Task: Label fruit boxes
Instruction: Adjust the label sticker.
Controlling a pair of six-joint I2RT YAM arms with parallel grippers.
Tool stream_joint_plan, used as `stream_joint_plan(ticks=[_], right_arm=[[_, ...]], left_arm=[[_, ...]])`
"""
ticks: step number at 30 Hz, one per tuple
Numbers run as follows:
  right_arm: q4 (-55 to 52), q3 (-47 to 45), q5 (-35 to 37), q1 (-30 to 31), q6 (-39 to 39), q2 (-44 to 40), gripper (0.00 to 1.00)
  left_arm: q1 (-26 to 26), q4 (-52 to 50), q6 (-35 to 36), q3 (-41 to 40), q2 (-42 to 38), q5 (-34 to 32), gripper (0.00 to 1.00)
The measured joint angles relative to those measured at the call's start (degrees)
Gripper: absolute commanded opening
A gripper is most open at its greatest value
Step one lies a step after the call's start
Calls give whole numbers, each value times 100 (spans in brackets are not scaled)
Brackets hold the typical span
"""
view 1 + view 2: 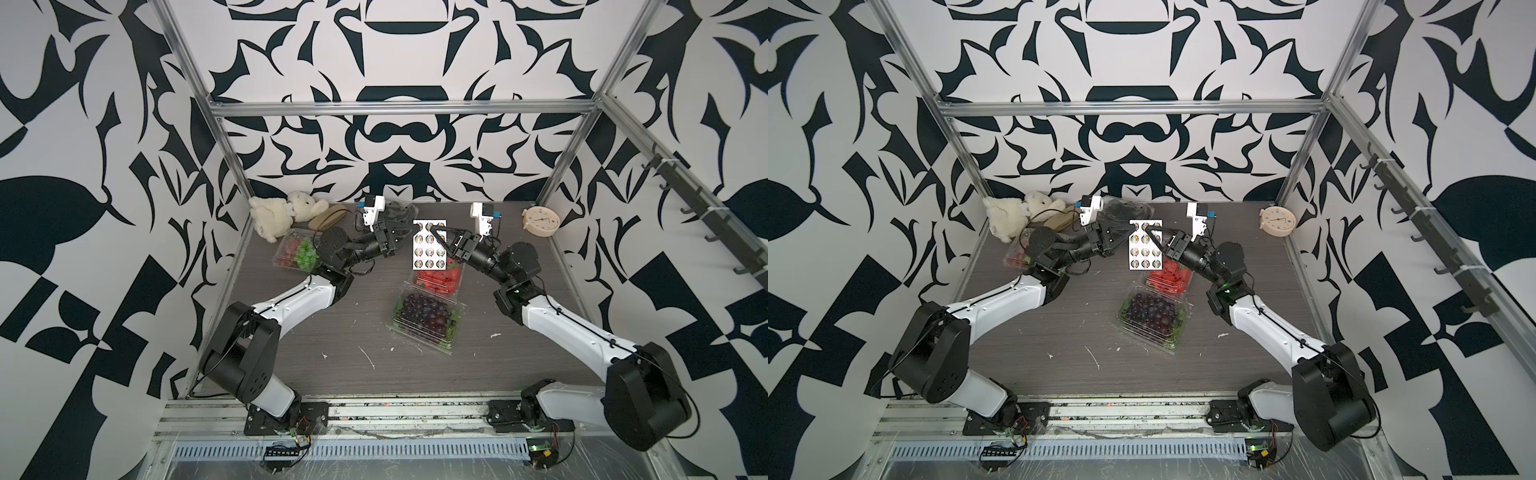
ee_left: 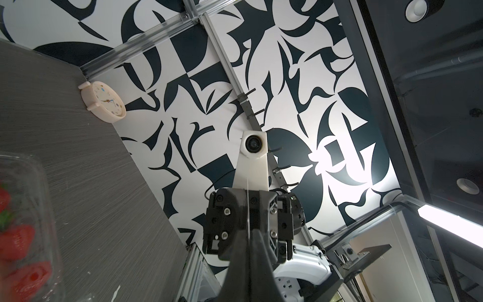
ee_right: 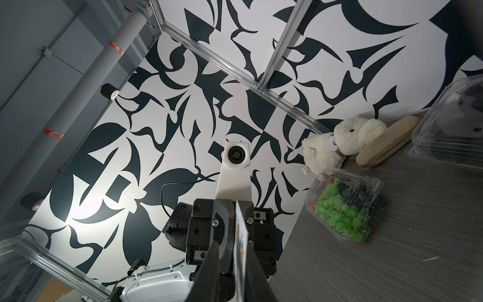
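A white sheet of round stickers (image 1: 429,250) hangs upright above the table. My left gripper (image 1: 410,233) is shut on its left edge; in the left wrist view the sheet (image 2: 247,201) is a thin line between the closed fingers. My right gripper (image 1: 434,228) is at the sheet's top right. In the right wrist view its fingers stand slightly apart around the sheet (image 3: 241,230). The fruit boxes are clear punnets: strawberries (image 1: 440,279) under the sheet, dark grapes (image 1: 428,316) nearer the front, green grapes with berries (image 1: 297,253) at the left, an empty one at the back.
At the back left lie a white plush toy (image 1: 282,214) and a wooden block (image 1: 328,216). A cream alarm clock (image 1: 540,222) stands at the back right corner. Metal frame posts border the table on both sides.
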Motion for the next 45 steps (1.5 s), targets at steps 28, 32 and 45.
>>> stream_joint_plan(ticks=[28, 32, 45], right_arm=[[-186, 76, -42, -24, 0, 111, 0], [-179, 76, -46, -26, 7, 111, 0], [968, 155, -382, -61, 656, 651, 0]], left_arm=[[0, -52, 22, 0, -2, 170, 0], [0, -52, 33, 0, -2, 170, 0], [48, 15, -13, 2, 0, 138, 3]])
